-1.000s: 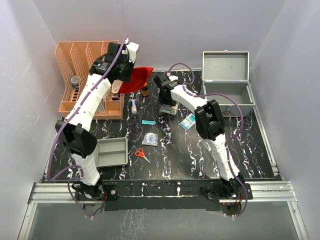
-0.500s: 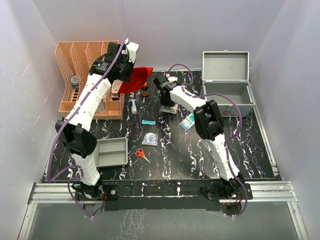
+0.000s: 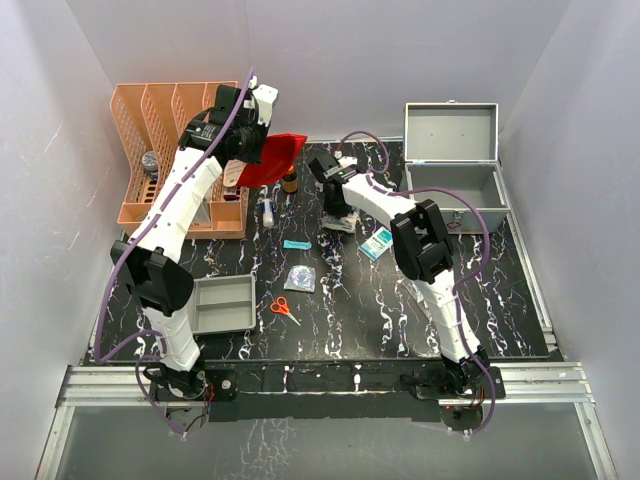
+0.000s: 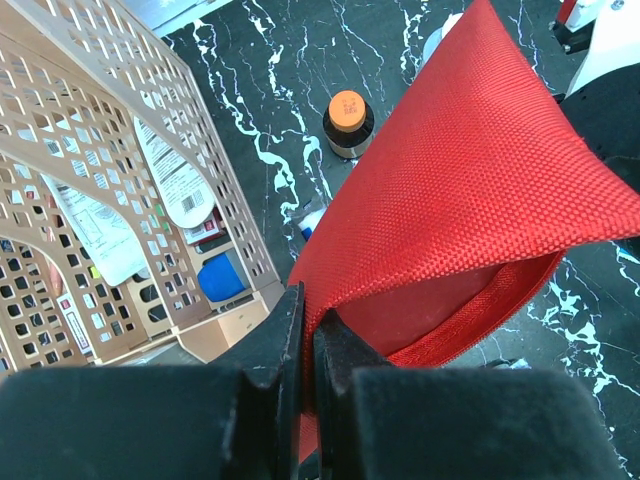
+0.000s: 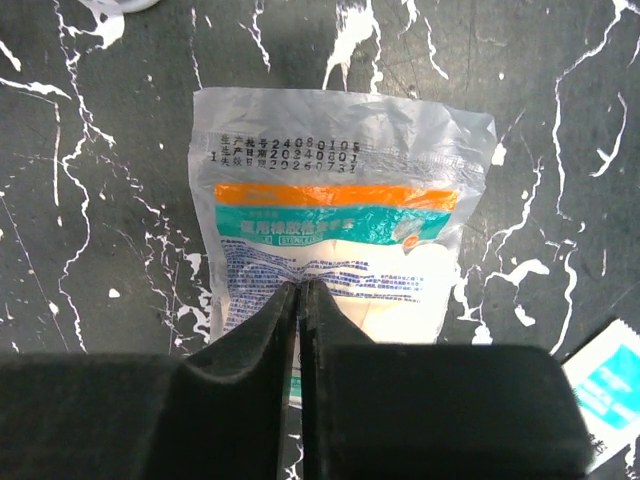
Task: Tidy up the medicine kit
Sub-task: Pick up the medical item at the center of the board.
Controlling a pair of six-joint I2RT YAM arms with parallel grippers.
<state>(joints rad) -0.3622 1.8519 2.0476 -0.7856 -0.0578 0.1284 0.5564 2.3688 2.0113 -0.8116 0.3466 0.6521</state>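
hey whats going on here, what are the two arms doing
The left gripper is shut on a red pouch, holding it up beside the orange rack. The right gripper is shut on a plastic packet lying on the black table. The medicine kit sits at the back right with its lid up.

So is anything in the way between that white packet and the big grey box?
Nothing visible does. The medicine kit stands open right of the packet; a teal sachet lies off that line, nearer the arms.
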